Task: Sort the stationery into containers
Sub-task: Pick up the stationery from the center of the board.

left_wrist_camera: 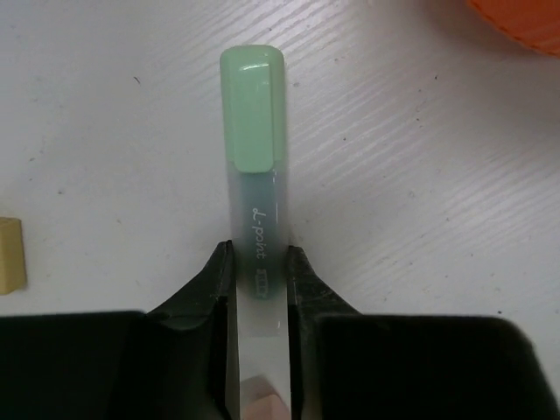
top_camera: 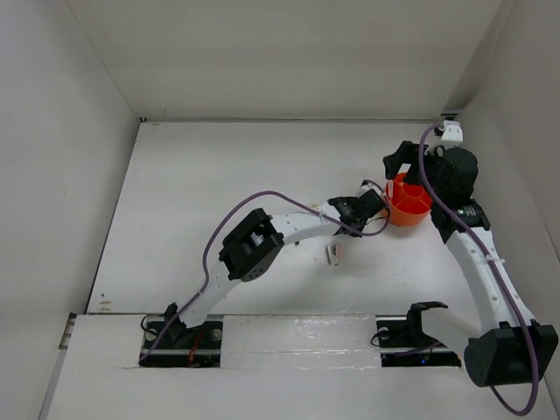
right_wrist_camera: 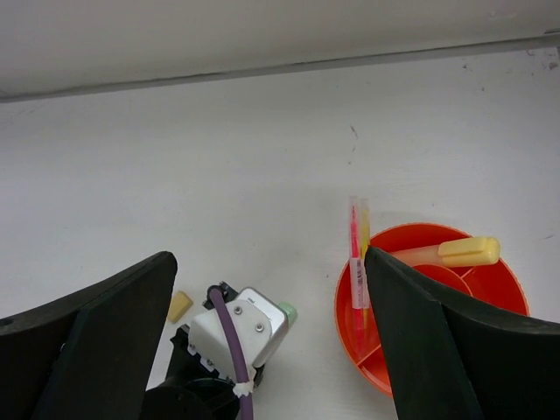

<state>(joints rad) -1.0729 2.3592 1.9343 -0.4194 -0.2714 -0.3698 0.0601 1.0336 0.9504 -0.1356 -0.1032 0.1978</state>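
The left gripper is closed on the pale green pen: both black fingers press against the sides of the clear barrel, and the green cap end points away from the gripper, well past the fingertips. Whether the pen is still lying on the white table or is a little above it, I cannot tell. In the left wrist view the tan eraser lies on the table to the left of the gripper, apart from it, and an edge of the orange tub shows in the top right corner. In the top view the left gripper is just beside the tub, on its left side, and the small grey-pink piece lies on the table closer to the arm bases, apart from both. The right gripper is wide open and holds nothing; it hangs above the table near the tub. Inside the tub a pale yellow marker leans across the far rim, and a red pen with a thin yellow one beside it leans over the left rim.
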